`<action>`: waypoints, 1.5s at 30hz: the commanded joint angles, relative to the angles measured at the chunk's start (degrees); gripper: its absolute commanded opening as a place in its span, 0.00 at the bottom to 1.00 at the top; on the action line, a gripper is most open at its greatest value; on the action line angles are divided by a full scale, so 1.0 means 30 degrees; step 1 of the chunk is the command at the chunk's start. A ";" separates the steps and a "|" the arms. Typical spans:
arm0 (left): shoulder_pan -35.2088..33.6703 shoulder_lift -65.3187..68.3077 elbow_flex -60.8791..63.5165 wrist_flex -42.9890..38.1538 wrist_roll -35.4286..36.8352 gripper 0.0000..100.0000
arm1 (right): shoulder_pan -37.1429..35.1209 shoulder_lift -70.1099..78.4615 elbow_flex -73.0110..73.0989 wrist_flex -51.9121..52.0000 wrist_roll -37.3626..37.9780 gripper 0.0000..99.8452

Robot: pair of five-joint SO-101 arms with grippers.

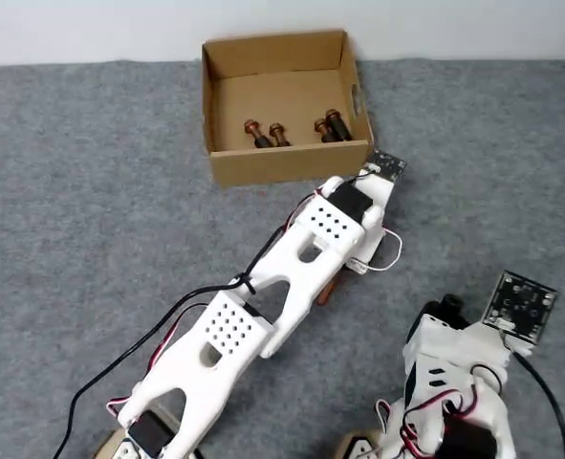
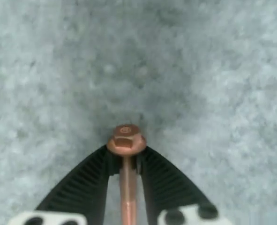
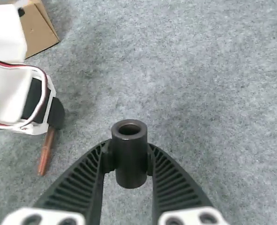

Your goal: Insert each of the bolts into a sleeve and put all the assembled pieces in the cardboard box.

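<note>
- The right gripper (image 3: 128,158) is held well above the grey surface (image 3: 213,70). It is clamped on a black sleeve (image 3: 129,165), whose open bore points away from the wrist.
- Beyond it, the left gripper (image 2: 125,159) pinches a copper bolt (image 2: 125,140) just under the flanged head. The shank runs back between the fingers.
- Farthest off, the cardboard box (image 1: 282,164) holds four copper-headed pieces (image 1: 260,135) lying near its front wall.
</note>
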State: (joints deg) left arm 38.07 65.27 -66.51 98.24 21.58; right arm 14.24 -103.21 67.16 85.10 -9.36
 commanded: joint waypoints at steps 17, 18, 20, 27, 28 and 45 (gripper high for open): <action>-0.0527 -1.3861 0.4703 0.0791 0.0059 0.00 | 0.0103 0.0015 -0.0088 -0.0484 -0.0176 0.01; -0.0557 -1.4916 0.5846 0.0791 0.0059 0.00 | 0.0103 0.0015 -0.0088 -0.0484 -0.0176 0.01; -0.0586 -1.7026 0.8103 0.0733 0.0029 0.00 | 0.0103 0.0015 -0.0088 -0.0484 -0.0176 0.01; -0.0645 -2.4586 1.4725 0.0088 0.0176 0.00 | 0.0073 -0.0015 -0.0205 -0.0454 -0.0147 0.01; -0.0821 -2.5641 1.5604 -0.0147 0.0176 0.00 | -0.0073 -0.0161 -0.0205 -0.0454 -0.0147 0.01; -0.5832 -4.6242 3.6410 -0.7238 0.0059 0.00 | -0.6901 -0.0278 -0.0234 -0.0542 -0.0088 0.01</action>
State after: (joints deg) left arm 22.33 -61.41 34.59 82.07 22.02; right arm -2.81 -104.09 67.16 85.10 -9.36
